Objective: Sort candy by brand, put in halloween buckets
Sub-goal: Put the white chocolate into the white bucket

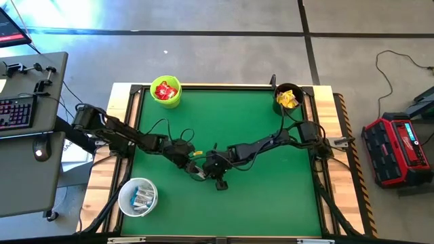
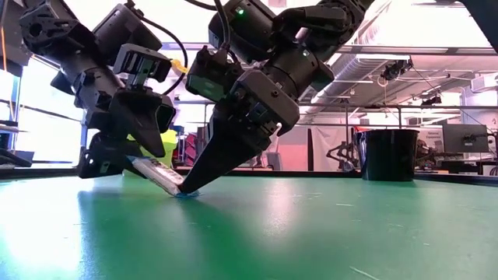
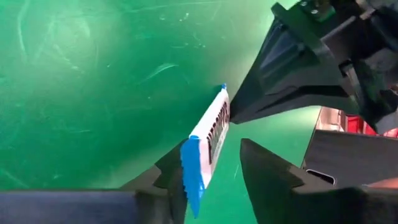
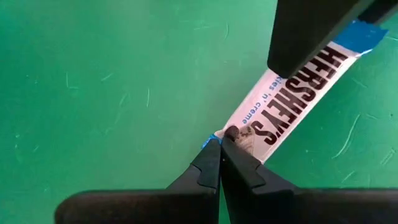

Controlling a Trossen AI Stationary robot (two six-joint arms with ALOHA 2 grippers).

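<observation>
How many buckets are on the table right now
3: a green bucket at the far left corner, a black bucket at the far right corner, and a white bucket near the front left. None looks hidden.

Bar (image 2: 159,175) tilted on table (image 2: 311,225), between left pincer (image 2: 117,159), right pincer (image 2: 194,185).
</observation>
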